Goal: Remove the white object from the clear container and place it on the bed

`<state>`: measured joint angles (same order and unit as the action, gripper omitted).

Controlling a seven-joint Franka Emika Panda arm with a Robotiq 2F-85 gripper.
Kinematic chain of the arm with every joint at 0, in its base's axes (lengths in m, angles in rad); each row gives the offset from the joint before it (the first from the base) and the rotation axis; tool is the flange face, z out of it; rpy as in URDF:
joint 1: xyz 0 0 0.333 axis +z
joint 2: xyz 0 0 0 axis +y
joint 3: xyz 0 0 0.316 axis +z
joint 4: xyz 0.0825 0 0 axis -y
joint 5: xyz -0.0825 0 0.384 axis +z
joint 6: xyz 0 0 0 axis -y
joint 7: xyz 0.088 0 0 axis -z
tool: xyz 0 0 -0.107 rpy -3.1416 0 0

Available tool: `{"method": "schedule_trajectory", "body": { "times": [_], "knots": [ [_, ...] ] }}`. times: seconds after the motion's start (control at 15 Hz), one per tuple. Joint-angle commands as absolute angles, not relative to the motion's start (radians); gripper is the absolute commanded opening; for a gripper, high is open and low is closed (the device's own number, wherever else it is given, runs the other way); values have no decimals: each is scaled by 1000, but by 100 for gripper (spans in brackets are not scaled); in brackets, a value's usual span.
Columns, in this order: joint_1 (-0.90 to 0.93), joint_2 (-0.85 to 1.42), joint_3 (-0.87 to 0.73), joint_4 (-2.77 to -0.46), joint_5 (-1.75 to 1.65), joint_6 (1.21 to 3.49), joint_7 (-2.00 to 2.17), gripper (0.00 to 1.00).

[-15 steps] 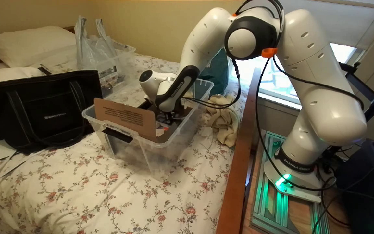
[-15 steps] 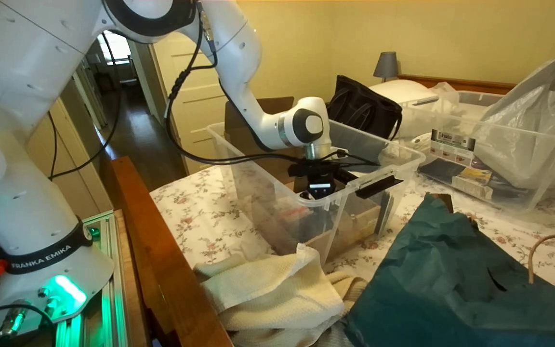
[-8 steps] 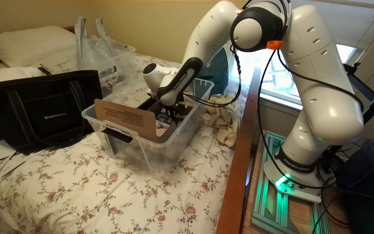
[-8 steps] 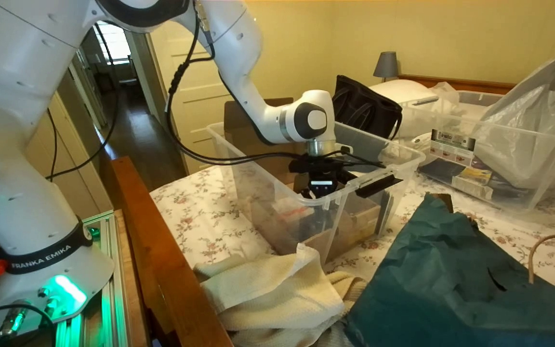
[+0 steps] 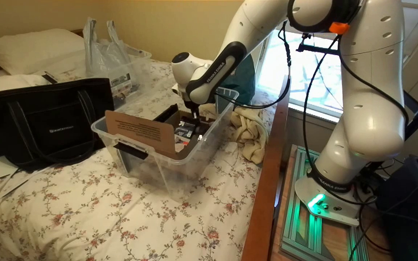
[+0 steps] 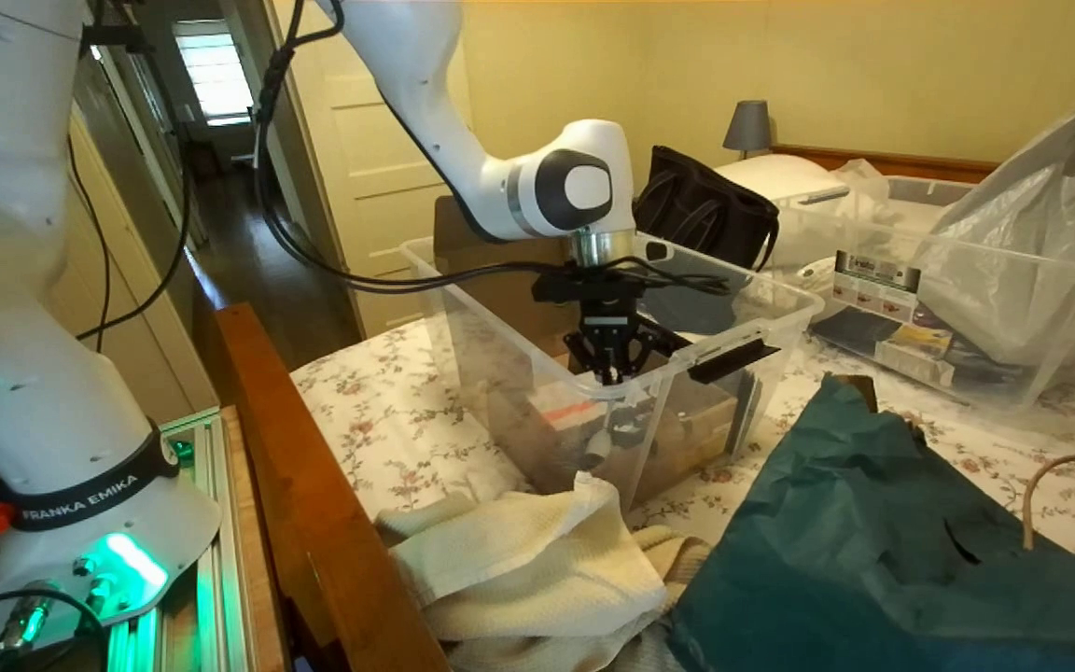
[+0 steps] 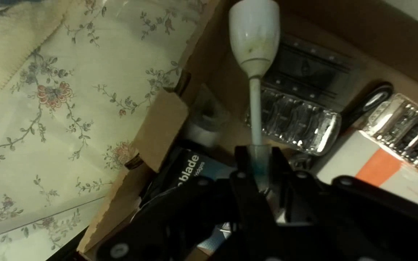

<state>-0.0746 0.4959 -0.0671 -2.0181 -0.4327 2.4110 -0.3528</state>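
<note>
The white object (image 7: 255, 32) has a bulb-shaped white end and a thin stem. My gripper (image 7: 258, 150) is shut on the stem's clear, bluish end. In an exterior view, the gripper (image 6: 610, 371) is at rim height, and the white object (image 6: 598, 448) hangs below it, seen through the clear wall. The clear container (image 5: 180, 177) stands on the flowered bed (image 5: 122, 221); the container (image 6: 481, 327) also shows from another side. In an exterior view, the gripper (image 5: 195, 119) points down over the container; the object is mostly hidden there.
A cardboard box (image 7: 162, 130) with packages lies inside the container; its flap (image 5: 140, 130) stands up. A black bag (image 5: 49, 123), another clear tub (image 6: 1013, 280) with a grey bag, a cream blanket (image 6: 537, 579) and a green bag (image 6: 855, 560) surround it. A wooden rail (image 5: 267, 181) edges the bed.
My arm has risen and drawn back toward its base. The gripper has come up from inside the container, and the white object now shows hanging beneath it.
</note>
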Motion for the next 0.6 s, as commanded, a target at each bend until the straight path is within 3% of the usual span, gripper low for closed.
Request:
{"method": "schedule_trajectory", "body": {
  "times": [0.0,0.53],
  "knots": [
    [-103,336,-38,-2175,-376,2488,-381,4],
    [-174,127,14,-2354,-44,2680,-506,4]
  ]
}}
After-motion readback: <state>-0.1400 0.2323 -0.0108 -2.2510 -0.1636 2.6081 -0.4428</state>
